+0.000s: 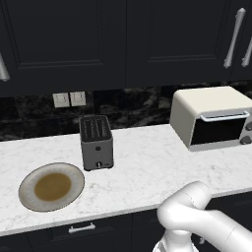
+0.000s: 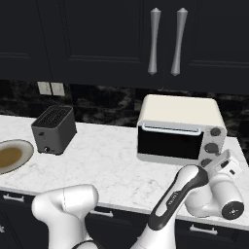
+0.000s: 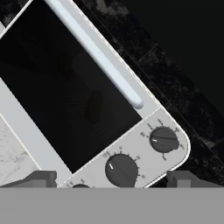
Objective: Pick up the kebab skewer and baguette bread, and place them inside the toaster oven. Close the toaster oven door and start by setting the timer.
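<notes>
The cream-white toaster oven (image 1: 197, 110) (image 2: 180, 109) stands at the right of the marble counter. Its dark glass door (image 1: 219, 130) (image 2: 168, 142) (image 3: 65, 87) is shut, with the silver bar handle (image 3: 94, 52) along its top edge. My gripper (image 2: 215, 163) (image 3: 111, 179) hovers open and empty just in front of the oven's lower right corner, facing the control knobs (image 3: 121, 169). In the hand view a second knob (image 3: 164, 139) sits beyond the first. The kebab skewer and baguette bread show faintly inside the oven, through the glass.
A dark-grey slot toaster (image 1: 96, 142) (image 2: 53, 130) stands mid-counter. Left of it lies a round plate (image 1: 74, 189) (image 2: 24, 148) with a brown centre and nothing on it. Dark upper cabinets hang above, and drawers sit below the counter's front edge.
</notes>
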Controlling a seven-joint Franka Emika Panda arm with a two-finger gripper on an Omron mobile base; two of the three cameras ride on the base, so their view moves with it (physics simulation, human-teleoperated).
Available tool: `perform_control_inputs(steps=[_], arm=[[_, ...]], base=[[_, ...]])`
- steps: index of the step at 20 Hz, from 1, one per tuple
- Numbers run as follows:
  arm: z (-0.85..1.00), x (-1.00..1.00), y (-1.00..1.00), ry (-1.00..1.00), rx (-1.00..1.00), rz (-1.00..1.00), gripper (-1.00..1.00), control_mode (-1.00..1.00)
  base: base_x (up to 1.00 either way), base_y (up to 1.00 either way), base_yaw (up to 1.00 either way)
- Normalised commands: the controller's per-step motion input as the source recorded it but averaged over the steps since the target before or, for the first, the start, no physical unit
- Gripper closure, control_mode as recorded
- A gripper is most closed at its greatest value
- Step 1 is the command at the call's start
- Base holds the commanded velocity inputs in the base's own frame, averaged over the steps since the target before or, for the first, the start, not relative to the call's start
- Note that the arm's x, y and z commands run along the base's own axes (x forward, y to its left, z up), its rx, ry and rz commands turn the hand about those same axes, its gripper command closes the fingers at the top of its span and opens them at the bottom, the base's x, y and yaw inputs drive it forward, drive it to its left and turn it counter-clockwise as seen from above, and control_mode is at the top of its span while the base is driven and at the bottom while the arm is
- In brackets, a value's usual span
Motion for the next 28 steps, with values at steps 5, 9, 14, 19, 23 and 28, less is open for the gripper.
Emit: perform_control_inputs(steps=[5, 9, 14, 19, 23, 28], arm=[[0.03, 0.13, 0.05, 0.00, -0.09, 0.00, -1.00, -1.00], [0.07, 0.25, 0.00, 0.00, -0.08, 0.02, -1.00, -1.00], [0.00, 0.21, 0.00, 0.00, -0.14, 0.07, -1.00, -1.00], [0.00, 0.05, 0.00, 0.00, -0.16, 0.08, -1.00, -1.00], [0.00, 0.08, 0.00, 0.00, -0.07, 0.07, -1.00, -1.00], [0.00, 0.14, 0.00, 0.01, -0.03, 0.00, -1.00, -1.00]], base=[[0.00, 0.00, 0.00], [0.00, 0.00, 0.00], [0.00, 0.00, 0.00], [0.00, 0.00, 0.00], [0.00, 0.00, 0.00], [0.00, 0.00, 0.00]])
